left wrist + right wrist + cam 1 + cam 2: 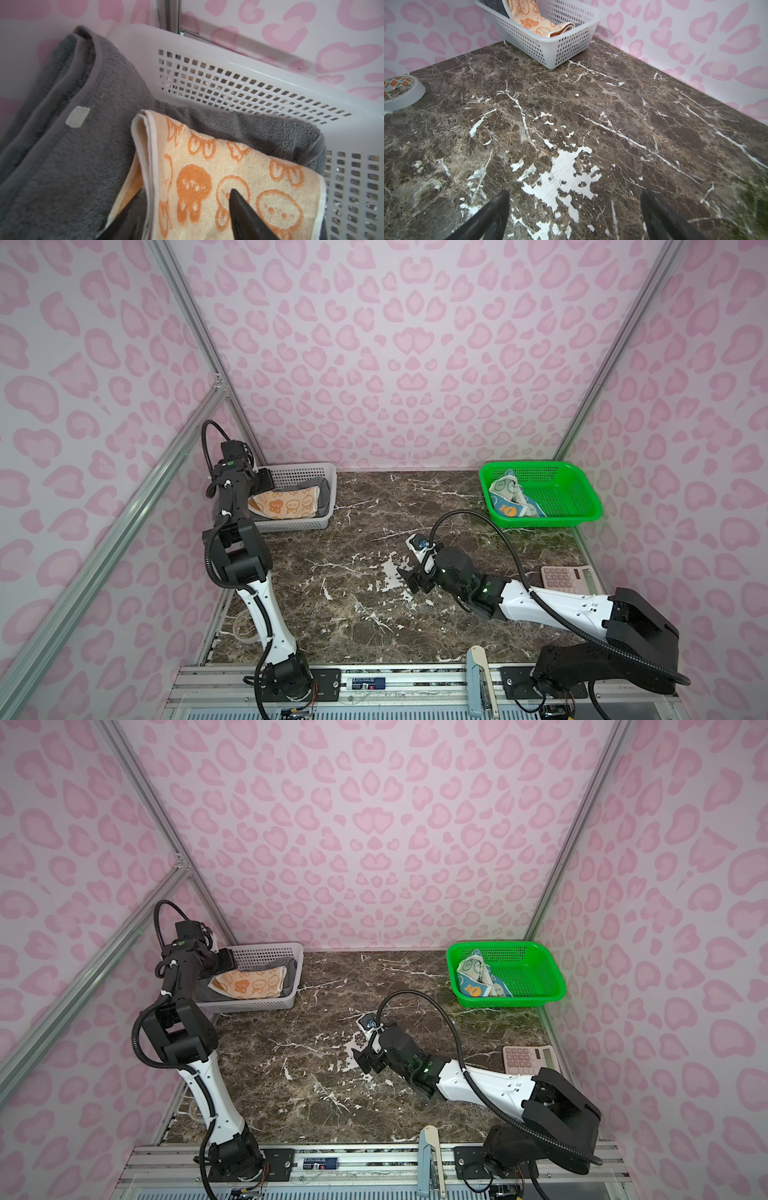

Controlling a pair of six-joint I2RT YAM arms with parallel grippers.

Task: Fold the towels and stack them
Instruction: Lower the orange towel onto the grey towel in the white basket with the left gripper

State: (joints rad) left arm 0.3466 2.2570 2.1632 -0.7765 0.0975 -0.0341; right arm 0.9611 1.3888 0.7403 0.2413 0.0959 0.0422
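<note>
Left gripper (pixel 188 191) is reaching into the white basket (pixel 291 467) at far left. Its jaws are standing partly apart, straddling the left end of the orange towel (pixel 286 502) and pinching nothing. Orange towel is lying folded on top of the folded grey towel (pixel 327 494), inside that basket. Its long axis is running roughly left-right in both top views, along the basket's length. Right gripper (pixel 575 193) is hovering low over the bare middle of the marble table (pixel 340 626), jaws spread wide and holding nothing. Blue towel (pixel 512 501) is sitting crumpled in the left part of the green basket (pixel 577 489) at far right. It is unfolded, one end sticking up, with no clear long axis. Pink calculator (pixel 565 577) is lying near the table's right edge.
</note>
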